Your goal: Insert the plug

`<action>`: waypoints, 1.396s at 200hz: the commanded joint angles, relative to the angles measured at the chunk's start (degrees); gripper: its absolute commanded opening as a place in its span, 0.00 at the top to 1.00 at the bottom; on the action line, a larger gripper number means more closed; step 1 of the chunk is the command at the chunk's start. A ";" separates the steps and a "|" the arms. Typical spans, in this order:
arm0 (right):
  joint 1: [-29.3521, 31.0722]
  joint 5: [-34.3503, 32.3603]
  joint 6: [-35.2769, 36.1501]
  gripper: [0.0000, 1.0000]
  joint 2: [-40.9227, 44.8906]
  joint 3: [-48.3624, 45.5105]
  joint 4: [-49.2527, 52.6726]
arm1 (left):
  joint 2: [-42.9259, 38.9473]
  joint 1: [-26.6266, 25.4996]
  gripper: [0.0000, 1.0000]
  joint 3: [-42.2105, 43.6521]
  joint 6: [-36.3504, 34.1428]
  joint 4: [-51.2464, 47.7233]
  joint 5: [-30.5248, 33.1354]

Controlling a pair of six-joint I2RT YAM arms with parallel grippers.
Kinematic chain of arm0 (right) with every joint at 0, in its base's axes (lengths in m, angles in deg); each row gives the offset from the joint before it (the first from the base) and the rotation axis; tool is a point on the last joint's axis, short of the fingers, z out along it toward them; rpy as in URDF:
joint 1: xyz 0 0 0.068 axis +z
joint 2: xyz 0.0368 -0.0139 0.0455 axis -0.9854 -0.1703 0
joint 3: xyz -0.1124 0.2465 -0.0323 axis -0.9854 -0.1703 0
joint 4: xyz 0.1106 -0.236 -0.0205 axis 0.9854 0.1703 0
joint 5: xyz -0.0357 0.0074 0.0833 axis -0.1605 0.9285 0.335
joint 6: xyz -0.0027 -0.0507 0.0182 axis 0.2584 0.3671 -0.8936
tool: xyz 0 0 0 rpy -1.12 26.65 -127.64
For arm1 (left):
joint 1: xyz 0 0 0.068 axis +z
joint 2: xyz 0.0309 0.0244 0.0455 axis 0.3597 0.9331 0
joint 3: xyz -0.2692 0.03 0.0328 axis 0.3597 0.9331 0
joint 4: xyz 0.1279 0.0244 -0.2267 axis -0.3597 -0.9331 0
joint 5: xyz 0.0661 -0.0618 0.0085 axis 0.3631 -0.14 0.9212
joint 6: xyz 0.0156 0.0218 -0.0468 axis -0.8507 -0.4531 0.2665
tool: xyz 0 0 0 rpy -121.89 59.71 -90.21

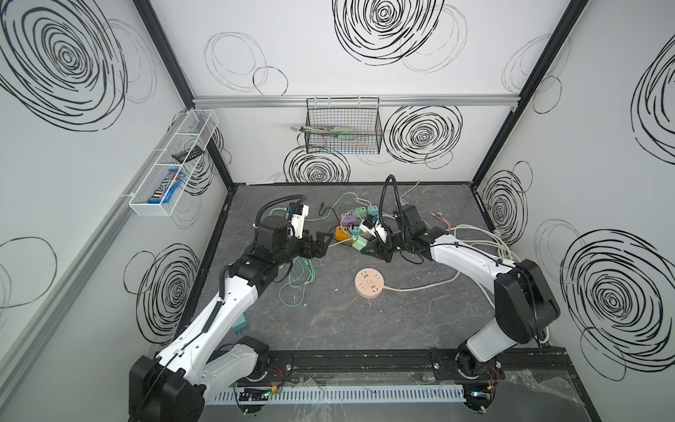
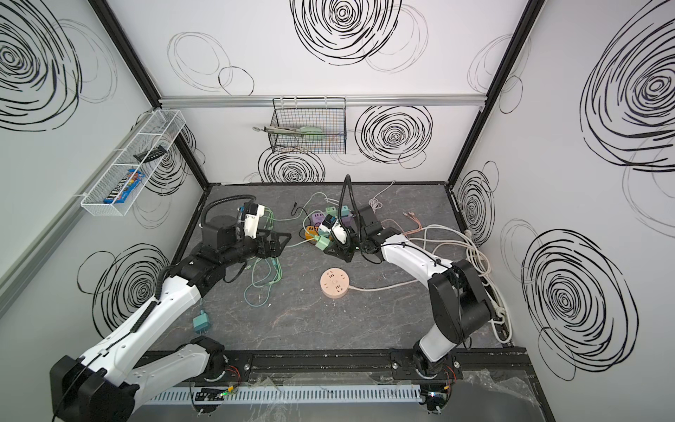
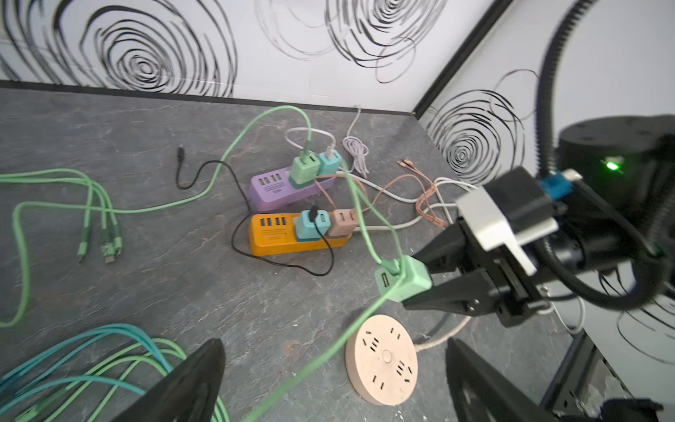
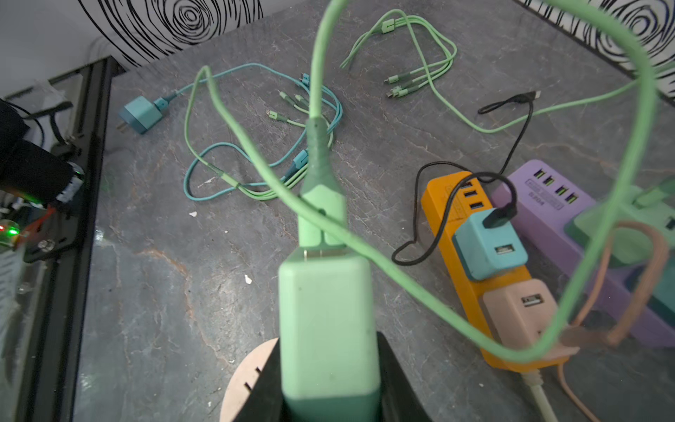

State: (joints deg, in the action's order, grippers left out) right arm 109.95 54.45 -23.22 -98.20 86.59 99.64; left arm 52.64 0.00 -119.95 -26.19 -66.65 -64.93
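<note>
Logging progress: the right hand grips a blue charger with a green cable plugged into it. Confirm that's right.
Wrong colour: the charger in the right hand is light green, not blue, as the right wrist view shows. The green cable is plugged into it.

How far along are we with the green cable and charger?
Done: the green cable plug sits in the green charger, with a sliver of metal showing. In hand: the right claw grips the charger; the left claw is open and empty. Left: maybe press it fully home.
</note>
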 commanded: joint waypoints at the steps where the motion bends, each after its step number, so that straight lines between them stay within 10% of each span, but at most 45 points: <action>1: -0.66 7.27 -3.68 0.96 2.46 -1.22 -2.73 | -0.81 -2.10 0.03 -1.57 -5.66 1.76 -1.35; 69: -5.07 1.92 -11.66 1.00 4.76 -2.95 -7.37 | 7.42 -1.75 0.02 -0.40 3.35 -14.43 24.81; 121: -5.66 3.06 -12.56 1.00 4.57 -3.54 -8.96 | 9.51 -1.63 0.04 10.72 13.43 -5.83 20.85; 145: -5.57 2.84 -12.84 1.00 4.86 -3.75 -9.42 | 14.14 -1.39 0.18 14.38 15.39 3.26 19.34; 164: -5.51 2.75 -12.62 1.00 5.28 -4.07 -9.69 | 19.70 -0.87 0.56 11.29 14.45 5.80 20.62; 207: -5.34 1.75 -12.19 1.00 6.34 -5.34 -10.25 | 27.51 -0.90 0.99 5.56 12.14 7.67 22.57; 279: -4.38 1.04 -11.27 1.00 5.13 -4.05 -9.56 | 33.87 2.09 1.00 -2.67 11.18 9.62 21.21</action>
State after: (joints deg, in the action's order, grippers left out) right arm 104.90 55.50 -35.74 -93.81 81.50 91.09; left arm 82.63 -0.07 -119.50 -14.76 -60.58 -43.05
